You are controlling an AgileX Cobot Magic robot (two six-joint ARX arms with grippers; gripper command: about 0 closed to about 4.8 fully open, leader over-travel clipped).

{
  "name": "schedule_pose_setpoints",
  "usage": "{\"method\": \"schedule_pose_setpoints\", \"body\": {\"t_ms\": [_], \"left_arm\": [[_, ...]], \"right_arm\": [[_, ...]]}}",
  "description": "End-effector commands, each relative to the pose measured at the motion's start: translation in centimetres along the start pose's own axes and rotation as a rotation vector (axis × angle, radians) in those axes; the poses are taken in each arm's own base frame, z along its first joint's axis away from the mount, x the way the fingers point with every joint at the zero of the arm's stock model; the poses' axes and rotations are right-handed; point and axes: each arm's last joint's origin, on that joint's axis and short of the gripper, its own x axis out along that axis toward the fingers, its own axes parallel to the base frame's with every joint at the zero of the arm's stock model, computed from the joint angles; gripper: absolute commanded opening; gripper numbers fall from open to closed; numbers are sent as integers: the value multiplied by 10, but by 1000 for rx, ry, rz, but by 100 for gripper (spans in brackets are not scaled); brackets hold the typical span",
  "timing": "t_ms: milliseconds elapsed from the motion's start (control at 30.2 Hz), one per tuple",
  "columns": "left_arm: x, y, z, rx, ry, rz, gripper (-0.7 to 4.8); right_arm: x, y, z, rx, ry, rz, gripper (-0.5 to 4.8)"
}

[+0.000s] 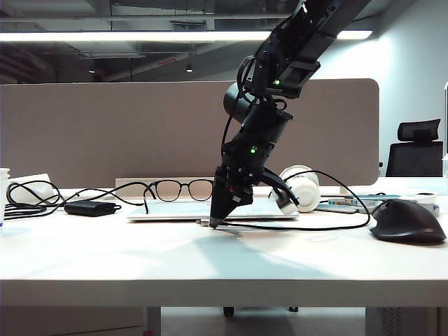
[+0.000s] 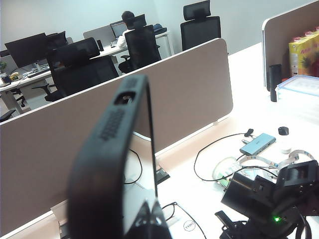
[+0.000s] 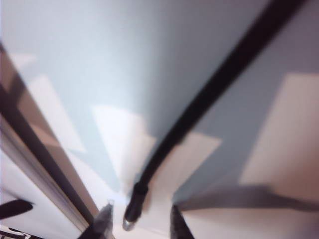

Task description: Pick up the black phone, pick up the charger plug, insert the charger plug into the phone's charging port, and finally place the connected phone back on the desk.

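The right gripper's (image 3: 137,224) fingers stand apart astride the charger plug (image 3: 130,217) lying on the desk (image 1: 210,259), and should pinch its collar squarely, while the left gripper (image 2: 144,219), clamped, holds the black phone (image 2: 107,164) aloft.

black phone (image 2: 112,164) blurred, cut off — left end effector hidden
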Motion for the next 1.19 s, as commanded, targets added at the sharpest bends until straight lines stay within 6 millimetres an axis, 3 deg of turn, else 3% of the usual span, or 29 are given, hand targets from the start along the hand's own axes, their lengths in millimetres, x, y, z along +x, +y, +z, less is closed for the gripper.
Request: {"method": "schedule_pose_setpoints", "body": {"t_ms": [33,331,695,893,1092,1191], "left_arm": [[-3,1,7,0,-52,12,-6],[-3,1,7,0,-51,12,-6],[-3,2,8,1,-59,14,-6],[-3,2,7,1,-58,14,-6],[-3,2,7,1,-58,14,-6],[-3,2,7,1,-57,13,-6]], "right_arm": [[3,-1,4,41,-17,-23,143],[10,-6,7,54,-12,-82,114],[-13,22,-14,35,0,-7,104],[-12,18,-14,65,-17,-112,104],[-8,9,-8,98,-58,-208,109],[-4,12,-9,87,-33,-180,154]]}}
